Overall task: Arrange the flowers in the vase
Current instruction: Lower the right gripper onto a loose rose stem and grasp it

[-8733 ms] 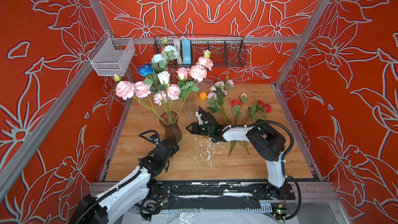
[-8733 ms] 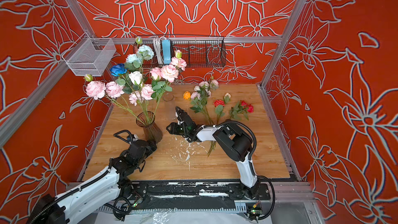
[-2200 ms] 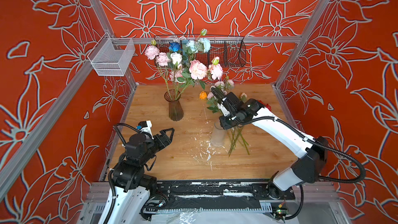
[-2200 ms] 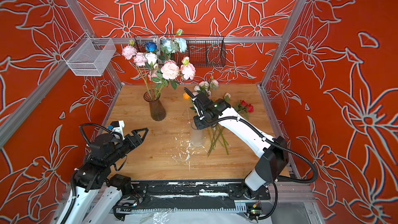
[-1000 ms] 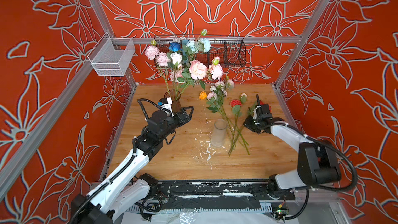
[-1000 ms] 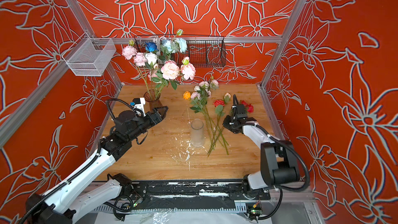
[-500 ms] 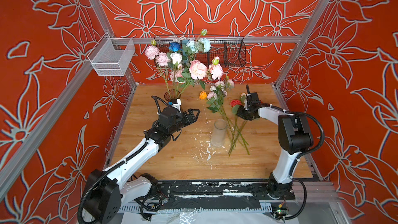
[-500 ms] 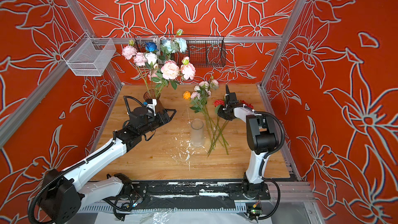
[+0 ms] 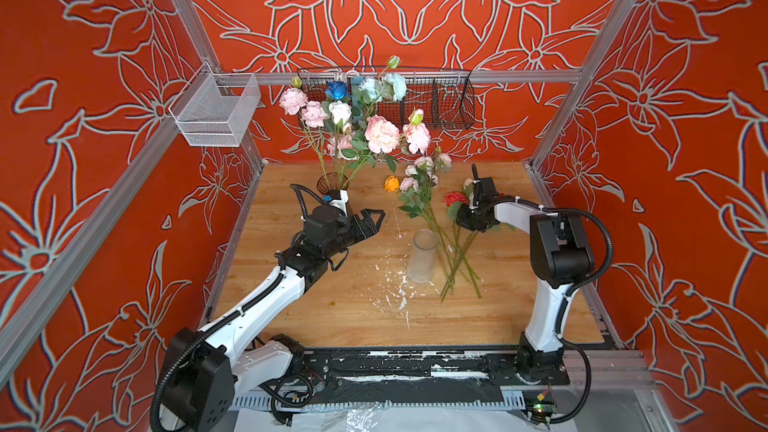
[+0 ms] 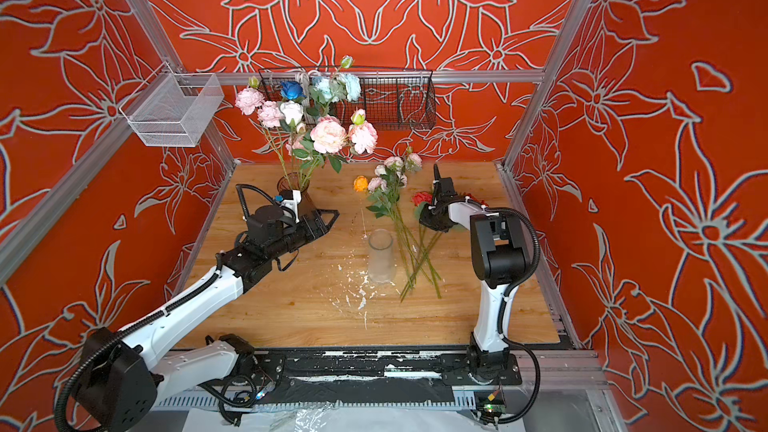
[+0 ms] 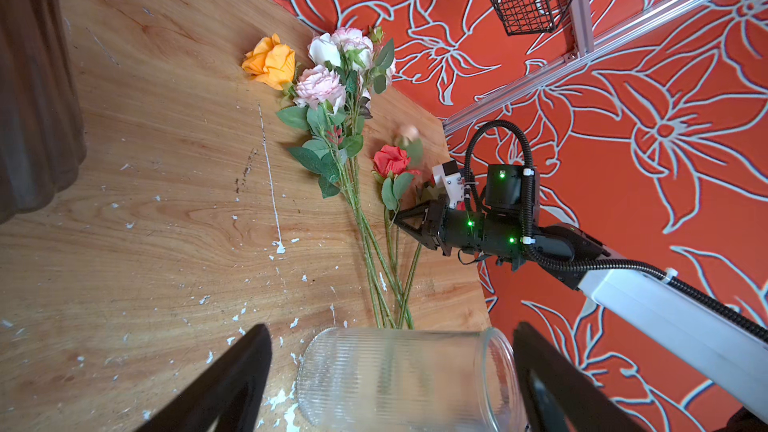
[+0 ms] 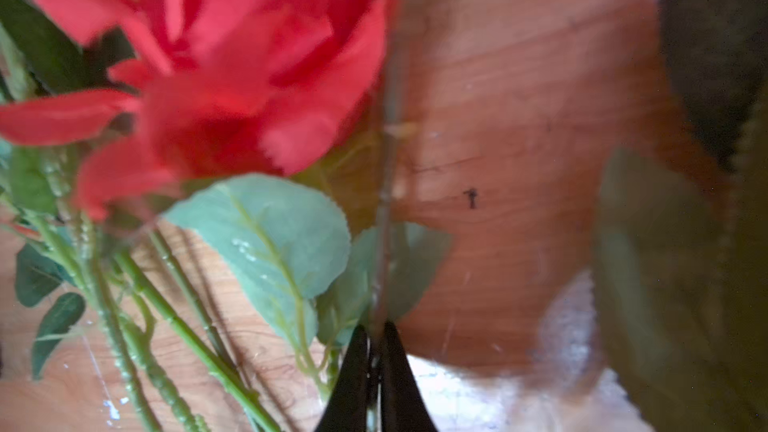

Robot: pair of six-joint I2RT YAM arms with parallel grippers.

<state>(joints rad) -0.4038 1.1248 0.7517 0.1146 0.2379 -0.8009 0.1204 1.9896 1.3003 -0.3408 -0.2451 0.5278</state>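
Note:
A dark brown vase (image 9: 332, 182) at the back left holds a bouquet of flowers (image 9: 376, 135), pink, white and blue. A clear ribbed glass vase (image 9: 422, 255) stands empty mid-table. Loose flowers lie behind it: an orange rose (image 11: 270, 60), a pink spray (image 9: 422, 168) and a red rose (image 9: 454, 198), with their stems fanning toward the front. My left gripper (image 9: 376, 218) is open and points at the glass vase (image 11: 407, 376), short of it. My right gripper (image 12: 376, 328) is shut on a thin green stem (image 12: 386, 201) beside the red rose (image 12: 232, 76).
A black wire basket (image 9: 432, 97) hangs on the back wall behind the bouquet. A white mesh basket (image 9: 212, 114) hangs on the left rail. White flecks (image 9: 390, 288) dot the wooden table (image 9: 332, 317) in front of the glass vase.
My left gripper has reached from beside the brown vase toward the glass vase. My right gripper has moved right onto the stems by the red rose and closed on one.

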